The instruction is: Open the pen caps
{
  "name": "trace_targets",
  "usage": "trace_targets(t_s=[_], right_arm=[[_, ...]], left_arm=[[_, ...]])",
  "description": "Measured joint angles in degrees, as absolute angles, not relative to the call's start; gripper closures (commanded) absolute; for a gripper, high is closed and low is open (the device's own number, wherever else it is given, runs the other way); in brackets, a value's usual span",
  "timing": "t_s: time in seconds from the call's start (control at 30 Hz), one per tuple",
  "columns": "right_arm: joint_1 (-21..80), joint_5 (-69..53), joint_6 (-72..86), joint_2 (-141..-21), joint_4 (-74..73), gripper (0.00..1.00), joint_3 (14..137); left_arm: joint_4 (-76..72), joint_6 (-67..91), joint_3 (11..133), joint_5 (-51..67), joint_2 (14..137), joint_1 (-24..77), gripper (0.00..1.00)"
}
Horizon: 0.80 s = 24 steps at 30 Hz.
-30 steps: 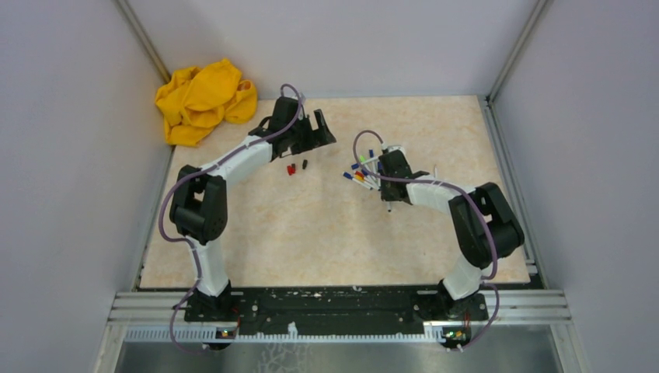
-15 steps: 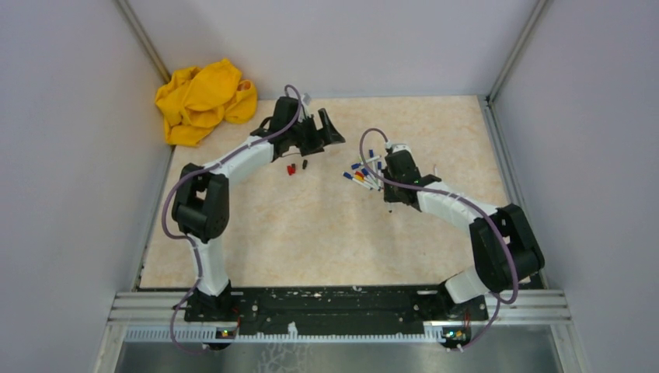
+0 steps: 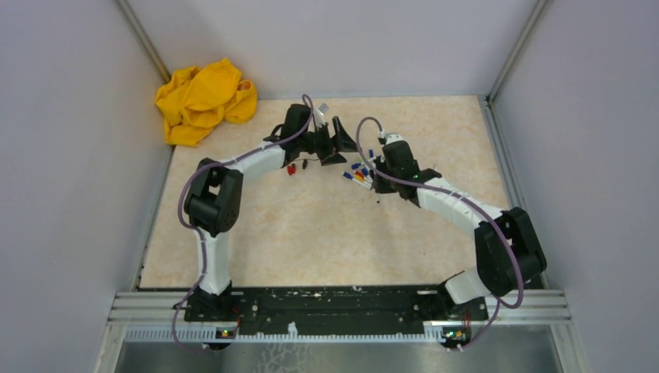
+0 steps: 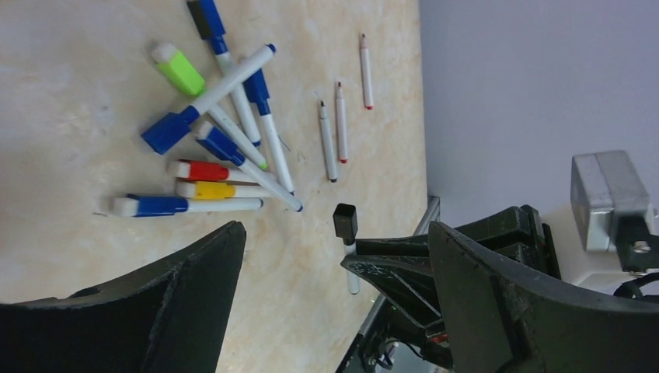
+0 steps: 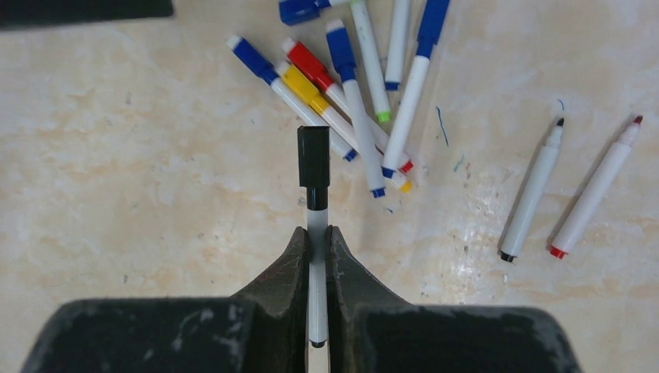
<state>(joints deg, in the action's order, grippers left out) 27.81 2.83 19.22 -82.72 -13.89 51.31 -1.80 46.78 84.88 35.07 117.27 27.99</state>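
Note:
My right gripper (image 5: 317, 233) is shut on a white pen barrel (image 5: 316, 264) whose black cap (image 5: 313, 155) sticks out ahead of the fingertips. In the left wrist view that black cap (image 4: 344, 220) shows between the tips of my open left gripper (image 4: 334, 231), with the right gripper (image 4: 404, 272) behind it. In the top view the left gripper (image 3: 336, 140) stands just left of the right gripper (image 3: 378, 181). Capped pens with blue (image 5: 254, 56), red (image 5: 305, 56) and yellow (image 5: 301, 84) caps lie in a pile (image 3: 359, 174). A green cap (image 4: 179, 68) lies there too.
Three uncapped pens, one black-tipped (image 5: 531, 190) and two red-tipped (image 5: 594, 198), lie right of the pile. A loose red cap (image 3: 291, 169) and a loose black cap (image 3: 305, 164) lie under the left arm. A yellow cloth (image 3: 203, 99) sits at the back left corner.
My left gripper has swung right, close to the right gripper. The right gripper has risen with the black-capped pen still in it.

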Motion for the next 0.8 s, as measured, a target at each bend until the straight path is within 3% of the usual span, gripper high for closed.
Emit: trace_targets(t_s=[0.47,0.8], right_arm=[[28.47,-1.63,21.21,-88.18,-8.88,1.0,58.78],[28.86,-2.26,21.67,-89.12,-8.32,1.0,61.04]], left_arm=[[-6.55,51.55,84.79,38.65,118.83,31.38,0.19],[-7.7,52.86,84.58,38.37,119.2,31.38,0.36]])
